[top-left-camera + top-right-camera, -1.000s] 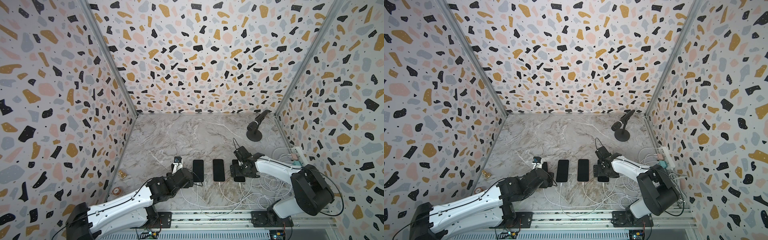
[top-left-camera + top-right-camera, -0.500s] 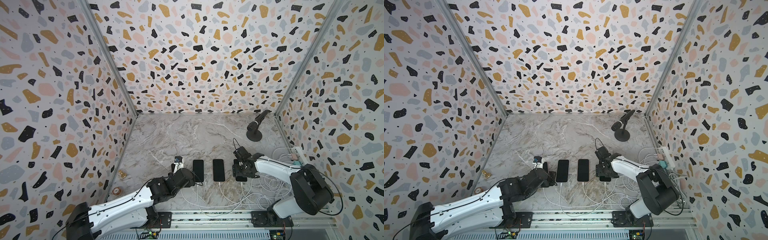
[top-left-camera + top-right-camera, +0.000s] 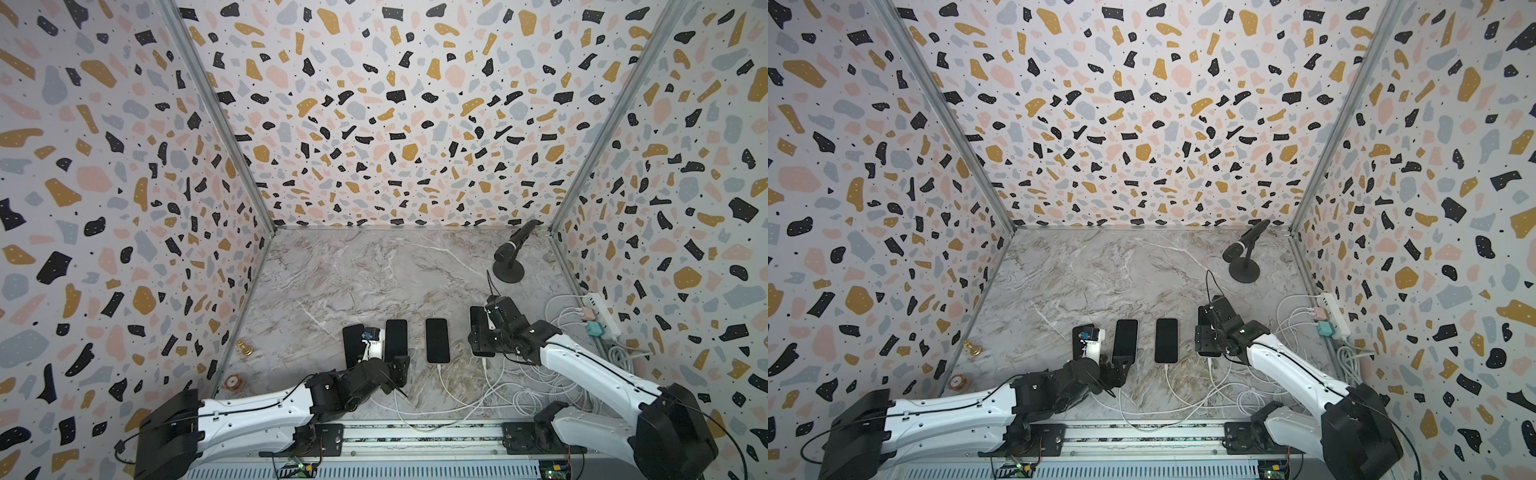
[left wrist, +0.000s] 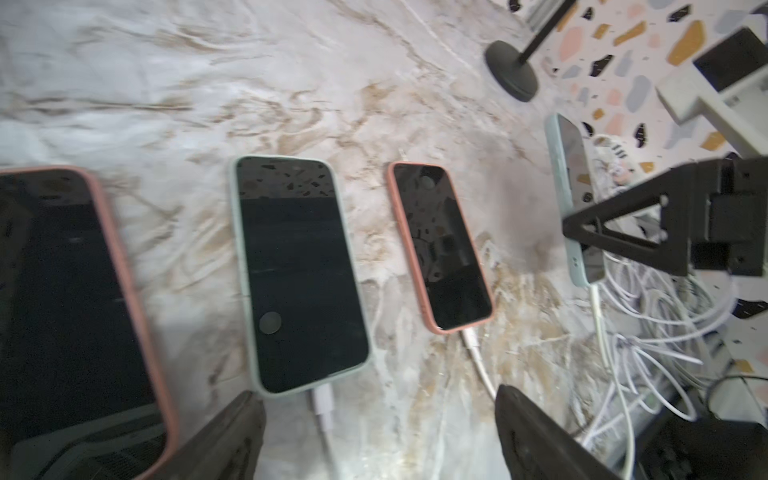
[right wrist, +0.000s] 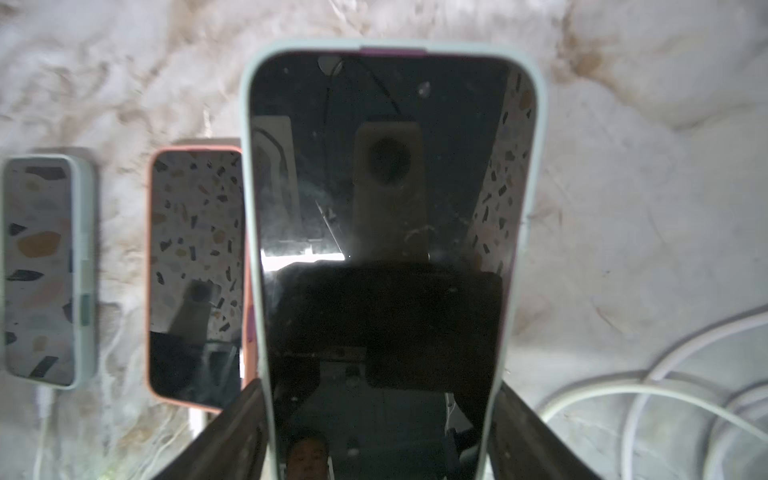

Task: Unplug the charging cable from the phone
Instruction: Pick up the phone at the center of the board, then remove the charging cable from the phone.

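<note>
Two edges were all my right claw (image 5: 379, 390) pinched of the phone (image 5: 374, 166) — cable (image 4: 596, 309) still plugged, a tug could wrench it free — my left claw (image 4: 376, 395) hung spread.

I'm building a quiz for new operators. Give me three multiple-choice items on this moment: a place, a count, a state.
1. Where on the table does the microphone stand? A) far right corner B) near left corner C) front centre
2. How many phones are in view? A) two B) four C) six
3. The left gripper is: A) shut on a phone B) shut on a cable C) open

1 A: it stands at the back by the right wall. 2 B: four show side by side. 3 C: its fingers stand wide apart, gripping nothing.
</note>
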